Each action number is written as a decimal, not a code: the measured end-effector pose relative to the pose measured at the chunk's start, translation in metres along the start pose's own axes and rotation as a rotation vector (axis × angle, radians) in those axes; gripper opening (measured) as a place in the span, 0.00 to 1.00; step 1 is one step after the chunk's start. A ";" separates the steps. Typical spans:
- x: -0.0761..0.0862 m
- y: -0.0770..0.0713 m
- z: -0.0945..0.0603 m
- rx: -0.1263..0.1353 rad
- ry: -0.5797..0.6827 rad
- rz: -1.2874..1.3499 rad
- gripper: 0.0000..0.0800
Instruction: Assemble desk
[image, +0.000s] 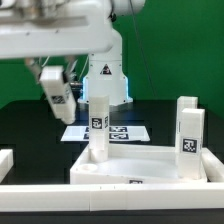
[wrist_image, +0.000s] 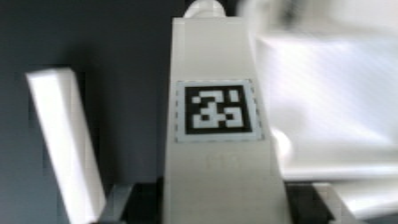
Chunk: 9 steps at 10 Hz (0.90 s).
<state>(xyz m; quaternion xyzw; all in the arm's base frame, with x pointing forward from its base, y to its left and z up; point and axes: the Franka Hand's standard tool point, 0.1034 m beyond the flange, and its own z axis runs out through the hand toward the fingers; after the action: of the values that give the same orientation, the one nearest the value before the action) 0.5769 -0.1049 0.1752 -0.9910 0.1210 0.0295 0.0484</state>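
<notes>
Here the gripper (image: 53, 76) is closed on a white tagged leg post (image: 99, 125), held tilted in the air to the left of the desk slab (image: 150, 160); a second post (image: 187, 133) stands at a far corner of the slab.

Black table (image: 30, 125) w/ desk slab (image: 150, 165); marker board (image: 120, 131); border rails (image: 60, 190).

White leg posts (image: 99, 124) carry black-and-white tags; the table (image: 30, 125) is black.

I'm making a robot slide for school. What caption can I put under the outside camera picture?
Robot gripper holds a white leg post tilted in the air to the left of the desk slab; another leg post stands at the exterior view's right.
</notes>
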 end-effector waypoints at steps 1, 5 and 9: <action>0.022 -0.026 -0.020 0.024 0.112 0.042 0.36; 0.036 -0.030 -0.025 -0.007 0.371 0.032 0.36; 0.034 -0.030 -0.002 -0.052 0.525 0.020 0.36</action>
<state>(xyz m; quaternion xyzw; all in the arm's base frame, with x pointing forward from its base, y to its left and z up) 0.6170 -0.0842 0.1774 -0.9644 0.1386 -0.2250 -0.0104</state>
